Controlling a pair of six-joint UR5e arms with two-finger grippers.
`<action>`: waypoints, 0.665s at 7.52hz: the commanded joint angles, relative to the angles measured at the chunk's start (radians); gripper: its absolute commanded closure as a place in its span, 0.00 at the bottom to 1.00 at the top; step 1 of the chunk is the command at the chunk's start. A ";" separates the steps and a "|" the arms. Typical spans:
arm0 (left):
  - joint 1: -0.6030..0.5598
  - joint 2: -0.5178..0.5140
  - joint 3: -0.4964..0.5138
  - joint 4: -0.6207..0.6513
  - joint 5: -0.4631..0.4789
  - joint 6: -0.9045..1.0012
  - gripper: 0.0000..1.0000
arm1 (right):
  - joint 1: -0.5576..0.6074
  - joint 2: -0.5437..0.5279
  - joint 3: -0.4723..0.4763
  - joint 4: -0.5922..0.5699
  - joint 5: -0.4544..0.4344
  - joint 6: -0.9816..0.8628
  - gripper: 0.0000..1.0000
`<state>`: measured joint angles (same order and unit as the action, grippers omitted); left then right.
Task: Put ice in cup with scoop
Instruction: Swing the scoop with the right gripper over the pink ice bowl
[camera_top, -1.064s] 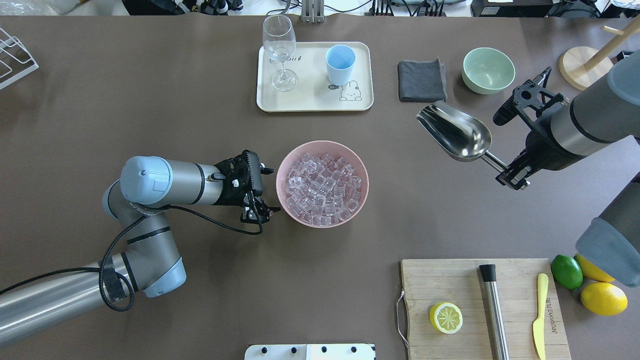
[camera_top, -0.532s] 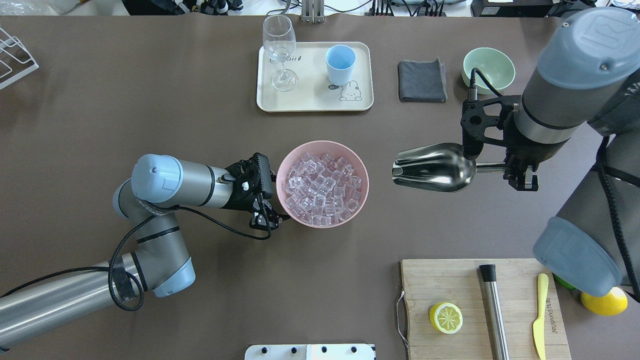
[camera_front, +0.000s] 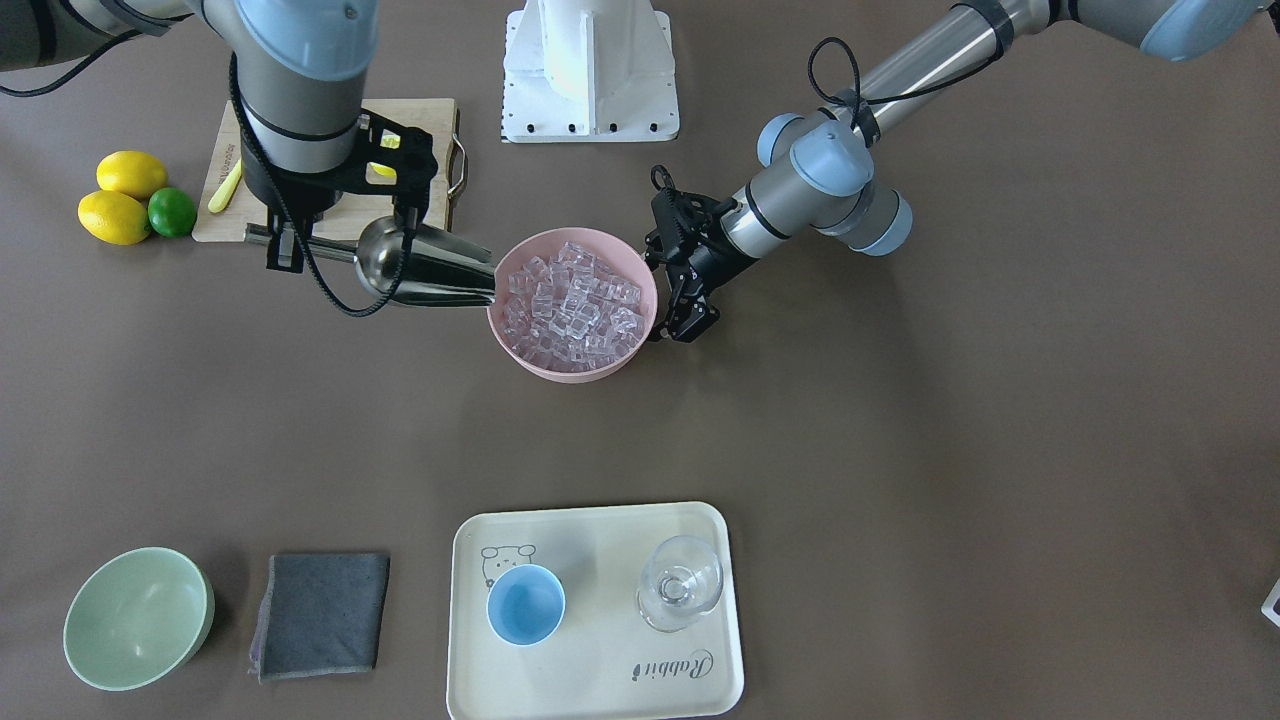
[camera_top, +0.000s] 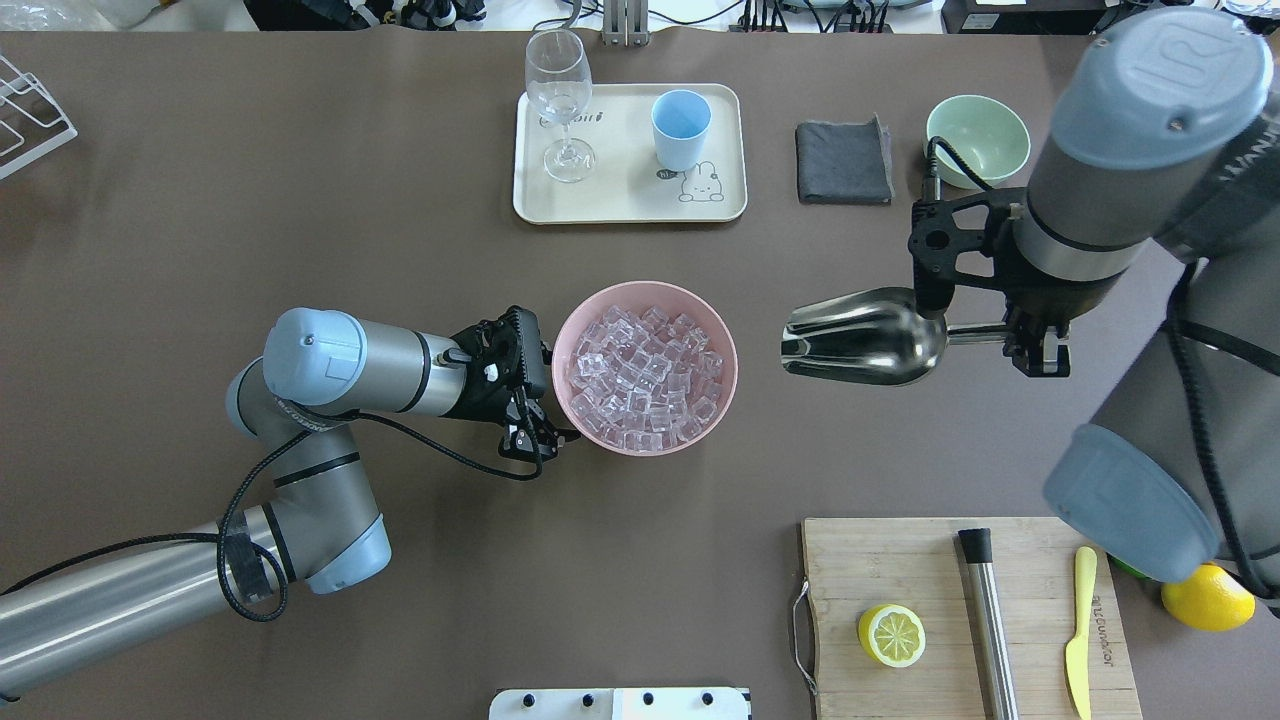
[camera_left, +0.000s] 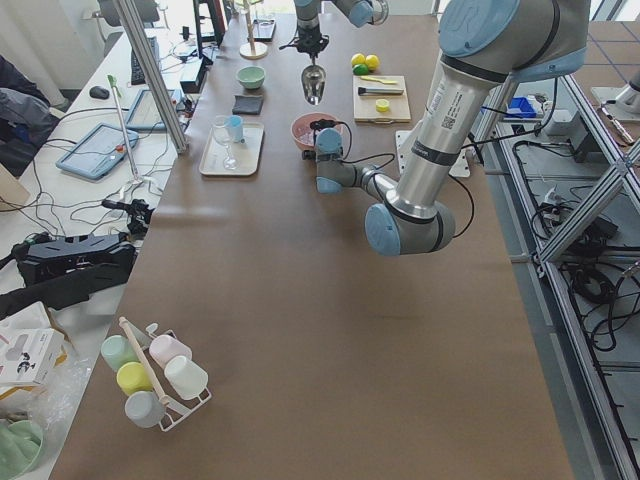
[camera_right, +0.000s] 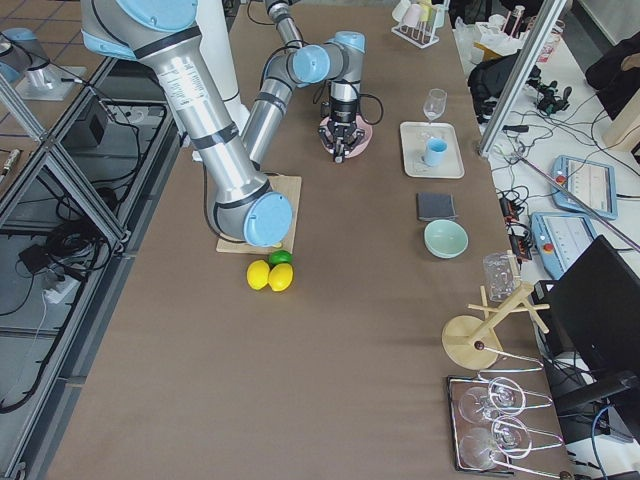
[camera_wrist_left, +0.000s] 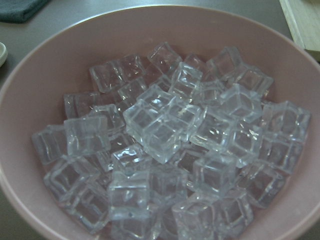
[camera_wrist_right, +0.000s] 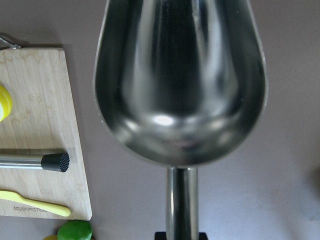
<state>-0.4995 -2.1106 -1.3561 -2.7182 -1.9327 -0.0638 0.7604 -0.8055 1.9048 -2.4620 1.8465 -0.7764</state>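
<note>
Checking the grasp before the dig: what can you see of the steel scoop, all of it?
The scoop is shiny polished steel, with a deep rounded trough and a short straight tubular handle. The trough is empty, as the right wrist view shows. The right tool is shut on the end of the handle and holds the scoop off the table, roughly level. Its open mouth points at the pink bowl of ice. From overhead it stands apart from the bowl, and nothing but the tool touches it.

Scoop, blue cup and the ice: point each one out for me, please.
scoop (camera_top: 865, 338): overhead exterior view, middle of the steel trough.
cup (camera_top: 681, 114): overhead exterior view, inside its light-blue opening.
ice (camera_top: 645, 375): overhead exterior view, middle of the heap of cubes.
</note>
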 joint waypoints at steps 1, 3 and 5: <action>-0.001 0.000 0.000 0.000 0.000 -0.011 0.02 | -0.047 0.080 -0.092 -0.044 -0.052 -0.017 1.00; -0.001 -0.008 0.000 -0.002 0.000 -0.062 0.02 | -0.056 0.109 -0.089 -0.158 -0.088 -0.017 1.00; -0.001 -0.008 0.000 -0.002 0.000 -0.060 0.02 | -0.090 0.126 -0.101 -0.215 -0.125 -0.009 1.00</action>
<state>-0.5001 -2.1171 -1.3560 -2.7196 -1.9330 -0.1218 0.6948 -0.6954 1.8149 -2.6334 1.7486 -0.7919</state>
